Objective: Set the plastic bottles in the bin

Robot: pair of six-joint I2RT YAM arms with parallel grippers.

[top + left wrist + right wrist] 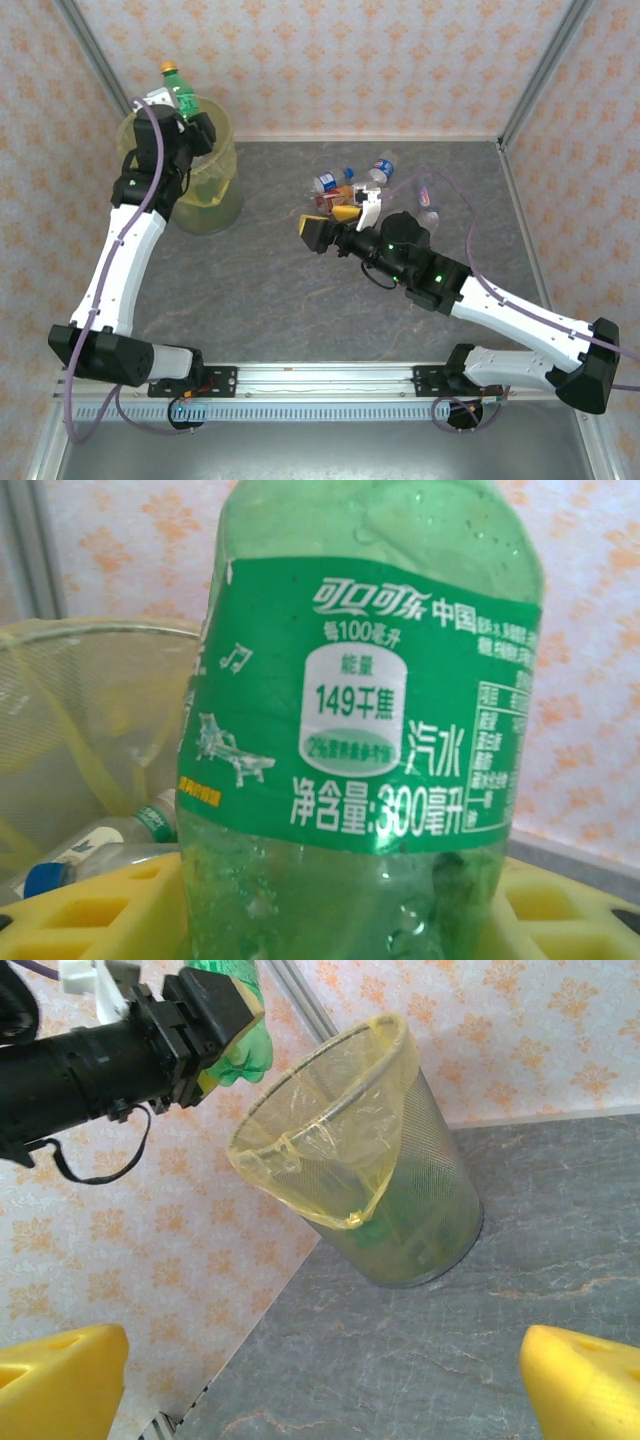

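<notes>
Left gripper (188, 115): clamped across a green bottle (182, 95), cap upward, long axis near upright; hung above the bin (215, 200), open mouth just below the fingers. Right gripper (333, 222): spread wide, empty, well apart.

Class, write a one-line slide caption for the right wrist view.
Left gripper holds a green bottle up by the rim of the yellow-lined bin.

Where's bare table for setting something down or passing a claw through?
Free: table between bin and bottle pile; also the near strip between both arms' bases. Crowded: mid-table around the pile, right claw open beside it; left claw holds a green bottle near the bin's rim.
</notes>
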